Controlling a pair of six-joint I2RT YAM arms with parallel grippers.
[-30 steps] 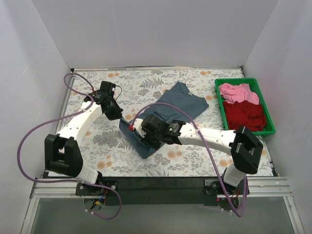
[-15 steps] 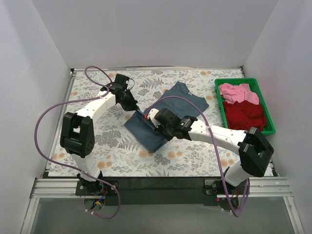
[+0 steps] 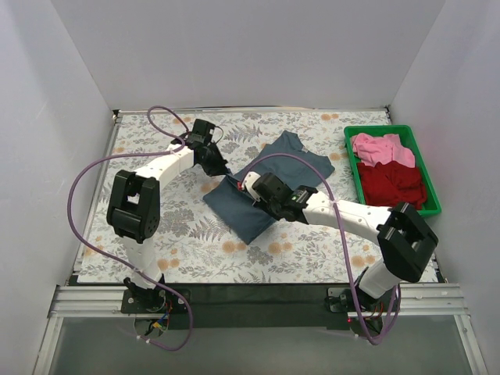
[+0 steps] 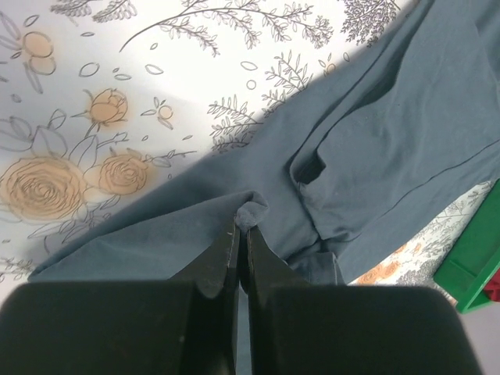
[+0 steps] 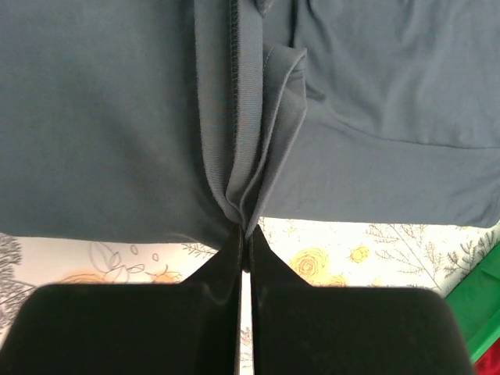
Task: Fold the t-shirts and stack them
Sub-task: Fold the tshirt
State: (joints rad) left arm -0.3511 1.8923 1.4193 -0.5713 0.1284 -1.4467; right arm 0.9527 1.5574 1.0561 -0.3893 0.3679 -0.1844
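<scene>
Slate blue-grey soft cloth t-shirt [image 3: 301,162] lies partly doubled over on the floral-printed flat surface [image 3: 183,234], beneath both tools and spreading ahead of them. Left tool [image 3: 220,172]: fingers pressed together, a small pucker of the shirt's edge nipped at the tips. Right tool [image 3: 249,186]: fingers likewise pressed together, clamping a gathered, stitched hem that bunches just ahead of the tips, with flat cloth running off to either side. The two tools sit near each other on the same garment. The pinched cloth is clear of the surface. Judgement: the step in hand is a fold of the first shirt, both pinch points carrying cloth across the body, fold not yet laid down. Next move calls for both tools to travel together at matched height, then lower and let go once the carried edge lines up with the opposite one; uneven travel would likely skew or wrinkle the fold. Green rectangular plastic bin [image 3: 379,128] stands behind and to the right of both tools, well apart from them. It holds a pink crumpled cloth t-shirt [image 3: 379,148] and a dark red crumpled cloth t-shirt [image 3: 394,186], touching, neither folded. Task looks early: one of three in work, no stack.
</scene>
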